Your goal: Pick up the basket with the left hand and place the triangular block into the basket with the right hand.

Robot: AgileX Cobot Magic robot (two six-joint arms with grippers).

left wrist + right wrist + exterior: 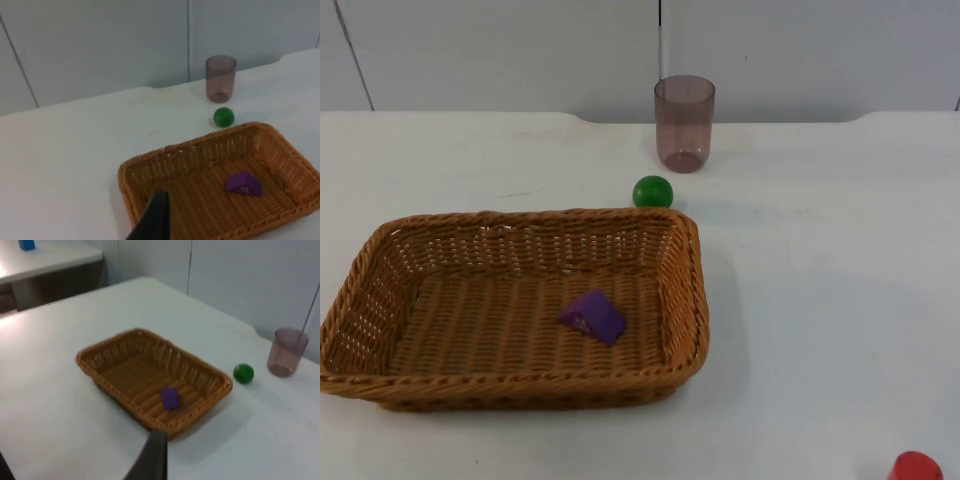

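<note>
The brown wicker basket (692, 300) rests flat on the white table, left of centre. A purple triangular block (593, 316) lies on its floor, toward the right end. My left gripper (155, 220) hangs above the table off the basket's (125, 176) left end, apart from it, and the block (243, 183) lies beyond it. High off the basket's (86, 360) right front side is my right gripper (154, 460), well away from the block (170, 398). Neither gripper touches anything.
A green ball (653, 191) sits just behind the basket's far right corner. A translucent purple cup (684, 123) stands behind it near the wall. A red object (915, 467) sits at the table's front right edge. A second table (45, 257) stands off to the side.
</note>
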